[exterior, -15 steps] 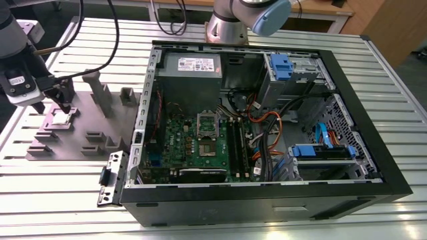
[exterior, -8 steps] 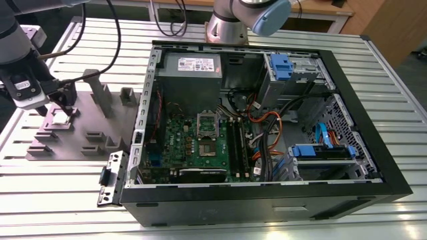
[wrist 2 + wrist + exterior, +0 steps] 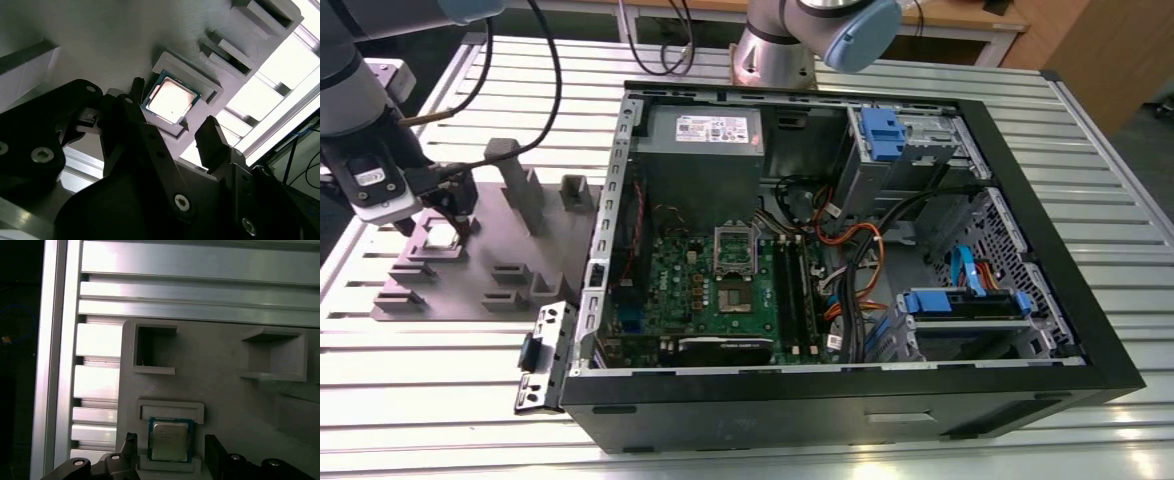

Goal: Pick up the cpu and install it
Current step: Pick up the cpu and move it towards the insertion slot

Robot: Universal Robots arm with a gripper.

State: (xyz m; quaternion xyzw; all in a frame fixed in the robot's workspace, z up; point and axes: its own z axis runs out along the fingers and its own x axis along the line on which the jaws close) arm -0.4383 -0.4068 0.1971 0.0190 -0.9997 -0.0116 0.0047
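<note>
The claw (image 3: 175, 112) hangs released over the grey holder (image 3: 125, 35). The cpu (image 3: 170, 97) lies flat just beneath it, between the spread fingers (image 3: 212, 137), gaps either side.

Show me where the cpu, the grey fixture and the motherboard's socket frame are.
cpu (image 3: 171, 101), second wrist view, centre of its metal top.
grey fixture (image 3: 458, 288), exterior view, bare flat base.
socket frame (image 3: 736, 254), exterior view, its dark centre.
</note>
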